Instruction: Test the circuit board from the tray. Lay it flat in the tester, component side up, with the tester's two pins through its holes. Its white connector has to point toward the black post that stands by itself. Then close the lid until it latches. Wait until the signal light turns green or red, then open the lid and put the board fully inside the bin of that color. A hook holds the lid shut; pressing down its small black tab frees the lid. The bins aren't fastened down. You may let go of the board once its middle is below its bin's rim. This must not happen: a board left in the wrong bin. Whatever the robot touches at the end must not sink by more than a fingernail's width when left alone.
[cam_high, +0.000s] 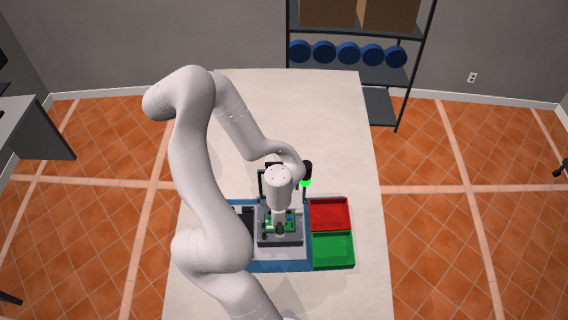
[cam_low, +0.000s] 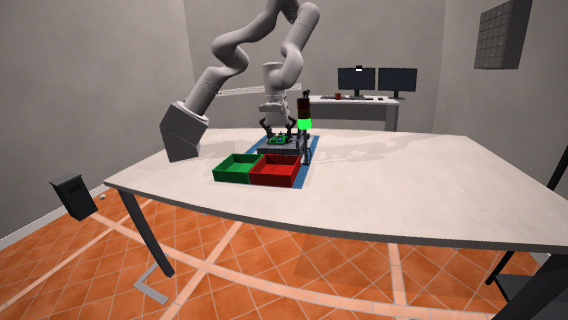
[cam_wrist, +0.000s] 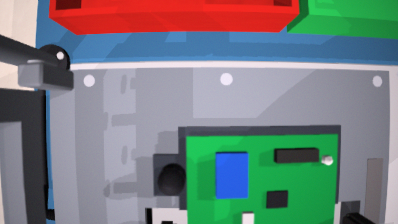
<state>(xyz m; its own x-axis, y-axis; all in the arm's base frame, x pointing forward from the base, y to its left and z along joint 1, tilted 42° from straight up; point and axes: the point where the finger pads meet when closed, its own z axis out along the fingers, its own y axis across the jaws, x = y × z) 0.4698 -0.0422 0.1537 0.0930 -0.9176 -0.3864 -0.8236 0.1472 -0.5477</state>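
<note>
The green circuit board (cam_high: 286, 224) (cam_low: 279, 139) (cam_wrist: 260, 175) lies flat, component side up, in the grey tester (cam_high: 300, 239) (cam_wrist: 125, 100). A black post (cam_wrist: 171, 178) stands just left of the board in the wrist view. The tester's lid (cam_high: 261, 185) (cam_wrist: 20, 140) stands open. The signal light (cam_high: 305, 182) (cam_low: 304, 123) glows green. My gripper (cam_low: 280, 132) is open and hangs straight down, its fingers straddling the board just above the tester. Its fingertips are mostly out of the wrist view.
The red bin (cam_high: 327, 214) (cam_low: 270, 178) (cam_wrist: 170, 15) and the green bin (cam_high: 332, 248) (cam_low: 230, 176) (cam_wrist: 350, 15) stand side by side beside the tester on the blue mat (cam_high: 280, 265) (cam_low: 312, 150). A black tray (cam_high: 246, 220) lies on the tester's other side.
</note>
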